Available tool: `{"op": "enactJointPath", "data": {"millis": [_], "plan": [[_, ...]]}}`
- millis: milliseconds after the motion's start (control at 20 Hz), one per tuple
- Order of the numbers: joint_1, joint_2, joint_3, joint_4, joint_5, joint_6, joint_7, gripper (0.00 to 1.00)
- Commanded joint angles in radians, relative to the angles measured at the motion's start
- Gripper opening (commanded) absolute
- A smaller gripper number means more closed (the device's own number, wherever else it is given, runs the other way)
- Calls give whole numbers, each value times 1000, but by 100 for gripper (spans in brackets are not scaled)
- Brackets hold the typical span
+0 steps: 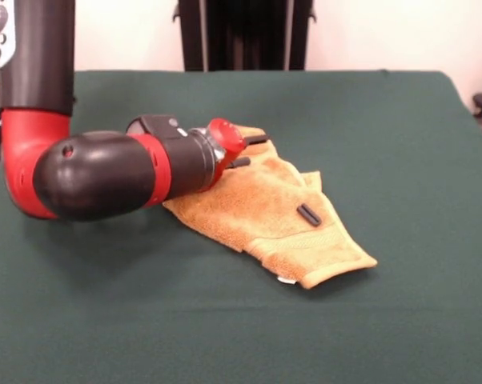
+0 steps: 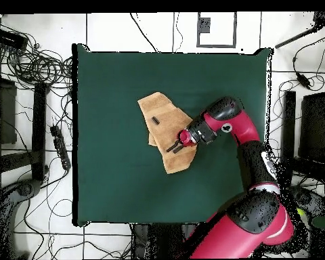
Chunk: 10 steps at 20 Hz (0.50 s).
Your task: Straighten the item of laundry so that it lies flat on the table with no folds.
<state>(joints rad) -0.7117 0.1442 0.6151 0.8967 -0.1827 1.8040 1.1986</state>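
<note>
Hand [image 1: 249, 150] of the red and black arm [image 1: 105, 172] lies low over the bench [image 1: 401, 144], its two dark fingers [image 1: 255, 139] spread apart with a clear gap between them, pinching nothing. From the front, the fingertips sit at the upper end of the golden-orange towel [image 1: 273, 212], one finger along the cloth's top edge and the other just over its surface; whether they touch the cloth cannot be told. From overhead the hand [image 2: 173, 145] points across the towel [image 2: 166, 128] from one side, its tips above the part of the cloth nearer the robot's base.

The arm's wrist, black with a red collar, runs nearly level with the bench top and bends at a red elbow into a black upright link at the picture's edge.

The towel lies near the middle of the dark green bench, well clear of every edge. It is not flat: one side is doubled over so a second layer shows, and its outline is uneven. A ribbed band crosses it near the end farthest from the hand, and a small white tag [image 1: 286, 280] peeks out at that end's edge. A small black cylinder [image 1: 308, 214] rests on the towel, about midway along it.
</note>
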Motion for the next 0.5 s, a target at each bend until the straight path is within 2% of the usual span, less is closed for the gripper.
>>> {"op": "enactJointPath", "data": {"millis": [50,300,500], "plan": [[15,114,127,-383,-164,-242,-451,100],[56,100,171,-449,-148,-179,-225,100],[95,40,145,-429,-186,-233,-153,100]]}}
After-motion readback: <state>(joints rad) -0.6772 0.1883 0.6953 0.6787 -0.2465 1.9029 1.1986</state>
